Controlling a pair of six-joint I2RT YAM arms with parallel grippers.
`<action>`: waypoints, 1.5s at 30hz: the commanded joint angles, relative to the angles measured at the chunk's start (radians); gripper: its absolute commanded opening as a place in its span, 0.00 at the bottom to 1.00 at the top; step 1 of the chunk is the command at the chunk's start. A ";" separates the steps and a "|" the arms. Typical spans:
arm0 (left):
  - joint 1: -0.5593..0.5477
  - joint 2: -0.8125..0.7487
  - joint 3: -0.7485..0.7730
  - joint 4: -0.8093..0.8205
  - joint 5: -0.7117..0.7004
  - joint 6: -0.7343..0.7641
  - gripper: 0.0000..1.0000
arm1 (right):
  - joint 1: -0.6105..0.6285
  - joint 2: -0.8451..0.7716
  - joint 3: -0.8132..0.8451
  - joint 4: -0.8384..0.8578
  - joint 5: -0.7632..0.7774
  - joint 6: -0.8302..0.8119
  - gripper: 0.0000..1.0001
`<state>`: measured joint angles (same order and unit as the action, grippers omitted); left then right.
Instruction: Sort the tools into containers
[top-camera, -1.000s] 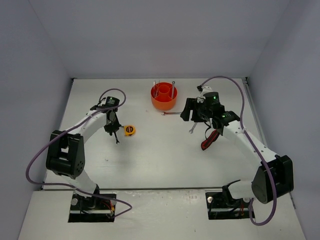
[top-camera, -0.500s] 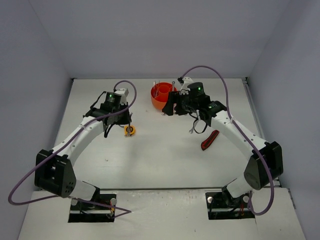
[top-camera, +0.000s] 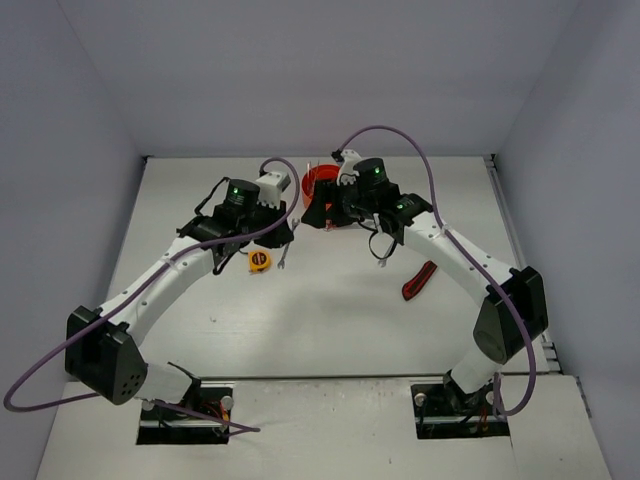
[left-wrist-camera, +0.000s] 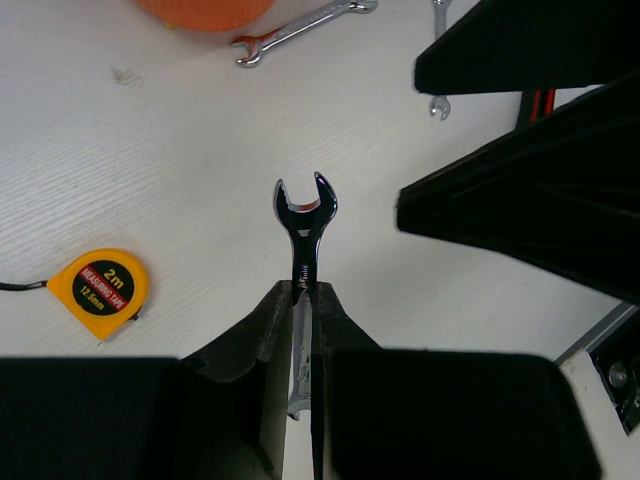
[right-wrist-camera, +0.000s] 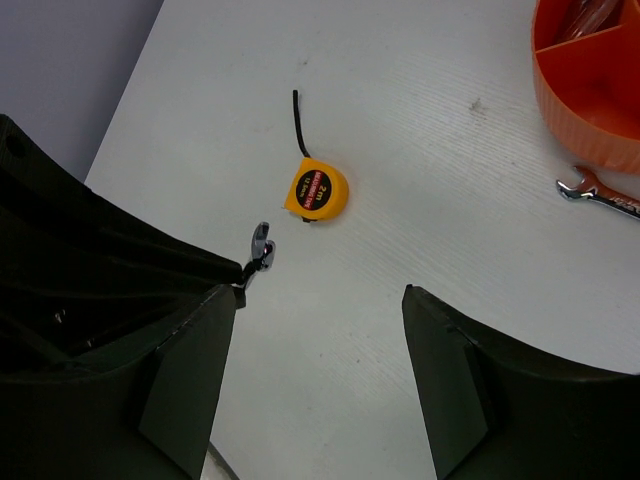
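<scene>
My left gripper (top-camera: 281, 238) is shut on a silver wrench (left-wrist-camera: 304, 228) and holds it above the table, its open end pointing away in the left wrist view. That wrench also shows in the right wrist view (right-wrist-camera: 261, 245). The yellow-black tape measure (top-camera: 259, 261) lies just left of it. My right gripper (top-camera: 324, 216) is open and empty, hovering in front of the orange tub (top-camera: 318, 181), which it partly hides. A second wrench (left-wrist-camera: 305, 22) lies by the tub, a third (top-camera: 382, 259) further right. The red-black utility knife (top-camera: 419, 280) lies at the right. No screwdriver shows clearly.
The two grippers are close together at the table's middle back, fingers almost facing. The right arm's black fingers (left-wrist-camera: 520, 190) fill the right of the left wrist view. Grey walls enclose the table on three sides. Purple cables loop over both arms.
Both arms swung in toward the middle. The left gripper carried the wrench right, past the tape measure. The right gripper moved left to the front of the orange tub.
</scene>
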<state>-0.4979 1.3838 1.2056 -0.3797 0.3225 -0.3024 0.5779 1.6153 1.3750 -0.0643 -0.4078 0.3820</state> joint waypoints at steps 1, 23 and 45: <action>-0.015 -0.039 0.062 0.082 0.029 0.025 0.00 | 0.016 0.003 0.059 0.055 -0.035 0.023 0.64; -0.048 -0.040 0.071 0.142 0.036 0.017 0.00 | 0.036 0.063 0.049 0.136 -0.065 0.071 0.58; -0.048 -0.022 0.036 0.192 -0.088 -0.015 0.68 | -0.016 0.025 0.109 0.144 0.123 -0.049 0.00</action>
<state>-0.5426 1.4006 1.2205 -0.2626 0.3137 -0.3030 0.6007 1.6981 1.3962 0.0283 -0.3720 0.4030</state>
